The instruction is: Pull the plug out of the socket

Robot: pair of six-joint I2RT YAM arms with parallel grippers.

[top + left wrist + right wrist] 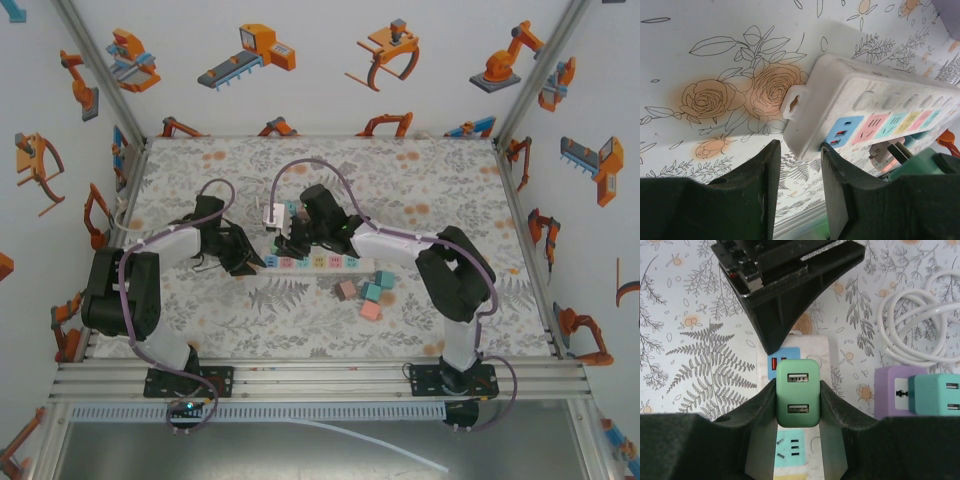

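The socket is a white power strip [318, 262] with pastel outlets, lying flat mid-table. My right gripper [798, 390] is shut on the green plug [798, 392], a block with two USB ports, directly over the strip [826, 347]. In the left wrist view the plug [920, 167] sits a little off the strip's face [840, 95], with a prong visible between them. My left gripper [801, 150] stands at the strip's left end, its fingers closed on it. One fingertip [826, 150] touches the strip's corner by the blue USB panel.
A purple adapter [892, 397] and a teal one [937, 395] sit behind the strip, with a coiled white cable [917, 325] to their left. Small coloured blocks [363, 292] lie in front of the strip. White printed walls close in the table.
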